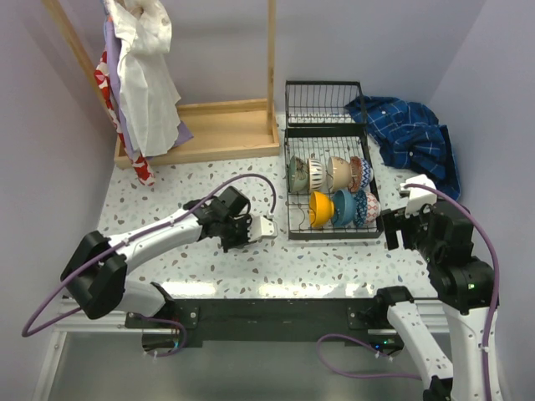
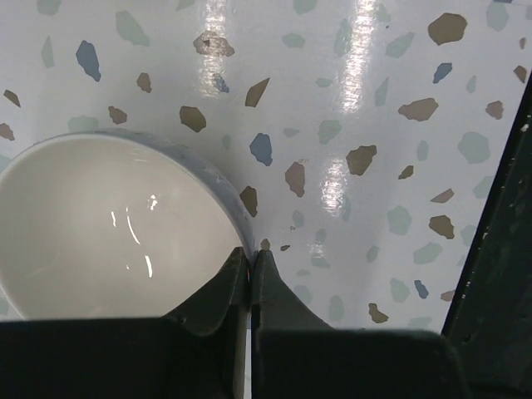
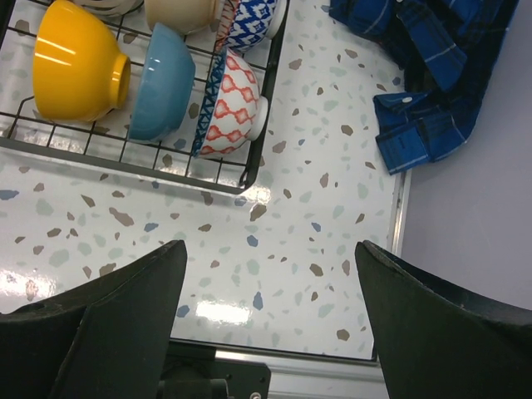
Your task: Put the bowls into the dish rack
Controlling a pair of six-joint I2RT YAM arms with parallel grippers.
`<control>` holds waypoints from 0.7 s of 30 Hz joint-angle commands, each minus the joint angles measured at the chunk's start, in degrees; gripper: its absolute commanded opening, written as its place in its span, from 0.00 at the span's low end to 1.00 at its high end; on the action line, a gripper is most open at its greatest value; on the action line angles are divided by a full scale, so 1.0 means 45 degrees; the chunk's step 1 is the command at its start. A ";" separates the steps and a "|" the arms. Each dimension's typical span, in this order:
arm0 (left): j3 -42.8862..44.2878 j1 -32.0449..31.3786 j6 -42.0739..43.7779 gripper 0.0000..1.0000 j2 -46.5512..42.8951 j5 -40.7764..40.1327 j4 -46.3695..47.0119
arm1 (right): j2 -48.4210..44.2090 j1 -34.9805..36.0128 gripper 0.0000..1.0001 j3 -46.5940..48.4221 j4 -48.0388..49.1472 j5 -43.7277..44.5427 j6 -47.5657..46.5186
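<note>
My left gripper (image 2: 251, 253) is shut on the rim of a bowl (image 2: 100, 224), white inside and pale blue-grey outside, which sits just above or on the speckled table. In the top view this bowl (image 1: 266, 227) is left of the black wire dish rack (image 1: 330, 230), with the left gripper (image 1: 251, 227) on it. Several bowls stand on edge in the rack: yellow (image 3: 79, 60), teal blue (image 3: 162, 83) and red patterned (image 3: 233, 104) in the front row. My right gripper (image 3: 270, 249) is open and empty, right of the rack's front corner (image 1: 393, 227).
A blue checked shirt (image 1: 410, 134) lies behind and right of the rack, also in the right wrist view (image 3: 432, 75). A wooden clothes stand (image 1: 201, 125) with hanging cloths stands at the back left. A black edge (image 2: 499, 274) runs along the right of the left wrist view.
</note>
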 commanded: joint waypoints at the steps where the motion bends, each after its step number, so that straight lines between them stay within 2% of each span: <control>1: 0.1429 -0.0009 -0.0644 0.00 -0.1007 0.0986 -0.0997 | 0.0172 -0.0107 0.86 0.0267 -0.0027 -0.0132 0.0147; 6: 0.3829 -0.0009 -0.2747 0.00 -0.1204 0.3405 -0.0886 | 0.0641 -0.0126 0.85 0.0599 -0.0300 -0.0093 0.0011; 8: 0.4165 -0.0009 -0.3843 0.00 -0.0874 0.4691 0.0536 | 0.0913 -0.0107 0.85 0.0600 -0.0436 -0.0015 -0.0009; 9: 0.4379 -0.0028 -0.5202 0.00 -0.0717 0.5028 0.1180 | 0.0992 -0.0088 0.85 0.0599 -0.0476 -0.0034 0.0010; 11: 0.4479 0.0010 -0.6712 0.00 -0.0075 0.6001 0.3347 | 0.1226 -0.0127 0.85 0.0599 -0.0554 0.0004 0.0107; 12: 0.4576 0.0010 -0.8479 0.00 0.0220 0.6162 0.4089 | 0.1305 -0.0107 0.85 0.0619 -0.0554 0.0082 0.0185; 16: 0.4422 0.0030 -1.2767 0.00 0.1783 0.7081 0.8889 | 0.1579 -0.0126 0.85 0.0736 -0.0321 0.0082 0.0400; 17: 0.4130 0.0049 -1.3548 0.00 0.1920 0.6889 1.0023 | 0.1676 -0.0127 0.85 0.0833 -0.0320 0.0044 0.0382; 18: 0.3180 0.0069 -1.5277 0.00 0.1922 0.6713 1.1484 | 0.1928 -0.0107 0.84 0.0911 -0.0339 0.0044 0.0343; 19: 0.2823 0.0088 -1.6048 0.00 0.1922 0.6440 1.3974 | 0.2047 -0.0126 0.84 0.1067 -0.0339 0.0179 0.0226; 21: 0.2818 0.0089 -1.7453 0.00 0.2408 0.5755 1.5473 | 0.2301 -0.0302 0.84 0.1146 -0.0320 0.0414 0.0109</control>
